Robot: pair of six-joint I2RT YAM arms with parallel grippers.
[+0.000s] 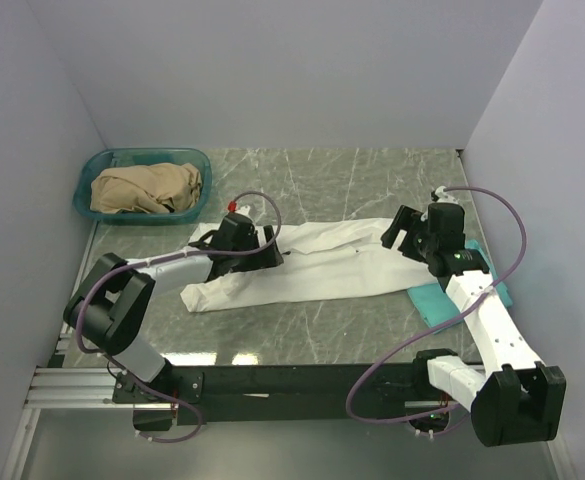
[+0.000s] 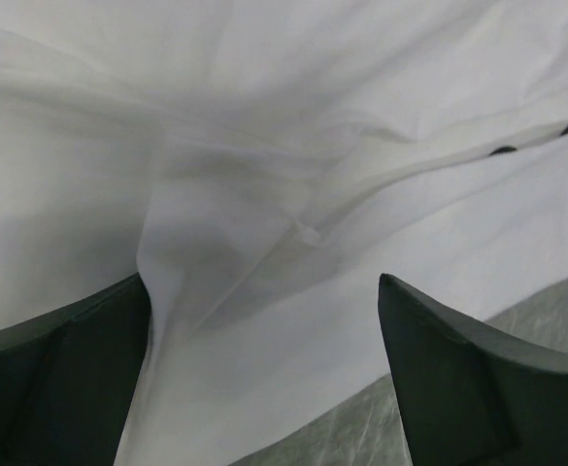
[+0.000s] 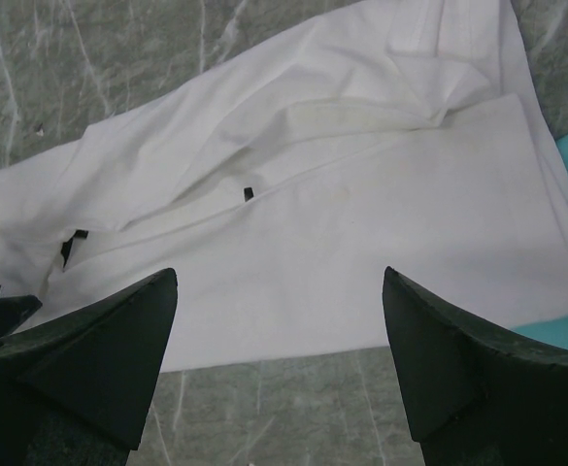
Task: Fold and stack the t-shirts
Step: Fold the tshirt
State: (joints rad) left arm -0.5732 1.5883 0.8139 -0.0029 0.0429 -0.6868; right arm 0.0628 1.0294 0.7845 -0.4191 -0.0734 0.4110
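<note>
Both grippers read released on my feeds: left gripper [image 2: 264, 282] straddles a raised fold of the white t-shirt [image 1: 317, 262]; right gripper [image 3: 280, 275] hangs above its edge.

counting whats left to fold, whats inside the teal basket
A crumpled tan cloth fills most of the teal basket. Whatever lies beneath it is covered, so I cannot tell whether it is one piece or several.
</note>
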